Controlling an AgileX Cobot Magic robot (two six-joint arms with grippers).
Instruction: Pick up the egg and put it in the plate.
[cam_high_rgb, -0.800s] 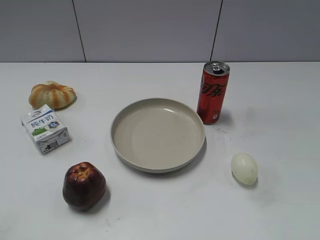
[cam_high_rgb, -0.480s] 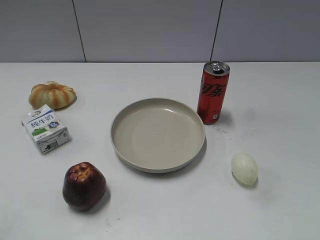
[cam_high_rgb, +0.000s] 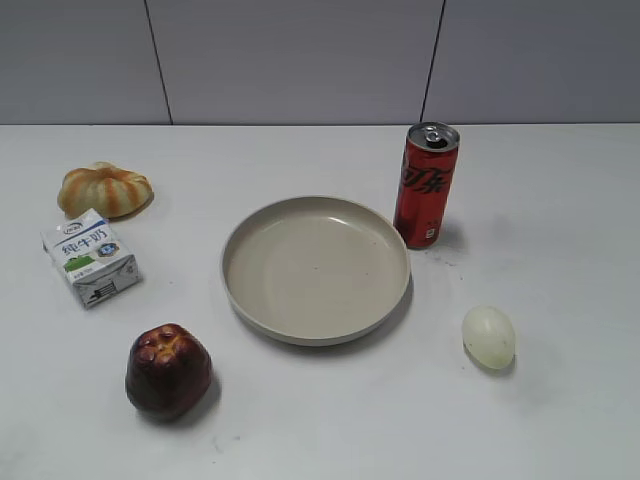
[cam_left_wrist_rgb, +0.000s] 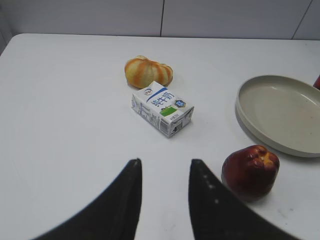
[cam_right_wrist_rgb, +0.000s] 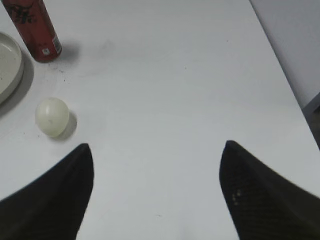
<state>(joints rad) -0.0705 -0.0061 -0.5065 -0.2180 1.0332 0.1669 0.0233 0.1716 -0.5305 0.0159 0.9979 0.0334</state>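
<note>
The pale yellowish-white egg (cam_high_rgb: 488, 336) lies on the white table to the right of the plate and below the can; it also shows in the right wrist view (cam_right_wrist_rgb: 52, 116). The beige plate (cam_high_rgb: 246, 240) sits empty at the table's middle; its rim shows in the left wrist view (cam_left_wrist_rgb: 243, 111) and the right wrist view (cam_right_wrist_rgb: 15, 67). My right gripper (cam_right_wrist_rgb: 157, 150) is wide open and empty, with the egg ahead and to its left. My left gripper (cam_left_wrist_rgb: 165, 166) is open and empty above bare table left of the apple. Neither gripper shows in the exterior view.
A red soda can (cam_high_rgb: 426, 186) stands at the plate's right rim. A dark red apple (cam_high_rgb: 168, 371) sits front left. A milk carton (cam_high_rgb: 90, 257) and a ribbed orange-tan bun (cam_high_rgb: 104, 189) lie at the left. The table's right edge (cam_right_wrist_rgb: 285, 75) is near.
</note>
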